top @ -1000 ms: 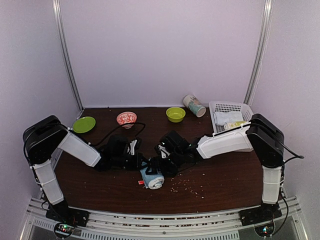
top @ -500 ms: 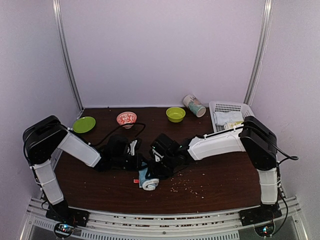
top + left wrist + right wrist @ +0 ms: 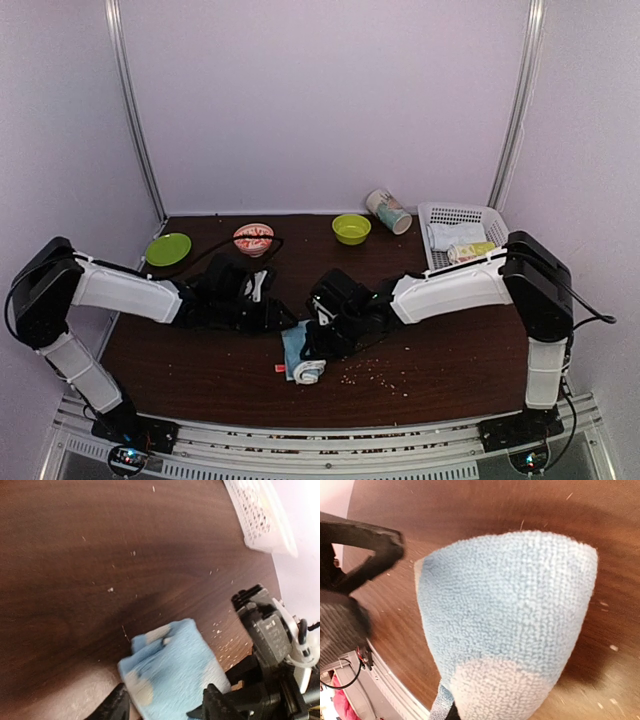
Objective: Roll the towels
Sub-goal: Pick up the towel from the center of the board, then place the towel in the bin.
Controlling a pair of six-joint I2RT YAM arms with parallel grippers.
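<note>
The towel [image 3: 300,358] is held front-centre over the table [image 3: 450,370], with the basket [image 3: 465,215], apparently holding rolls [image 3: 455,238], behind right.

You're looking at a dark brown wood-grain table [image 3: 450,350]. A green plate [image 3: 168,249] is sitting at 10 o'clock, and a red-patterned bowl [image 3: 253,238] is sitting at 11. A yellow-green bowl [image 3: 351,229] is sitting at 12, and a paper cup [image 3: 388,211] is lying on its side at 1. A white perforated basket [image 3: 470,209] is occupying the 2 o'clock corner. Toward 6 from the centre, a light blue towel [image 3: 295,355] is rolled up in the right gripper's grip, with pale crumbs [image 3: 372,372] lying just beside it at 5.
</note>
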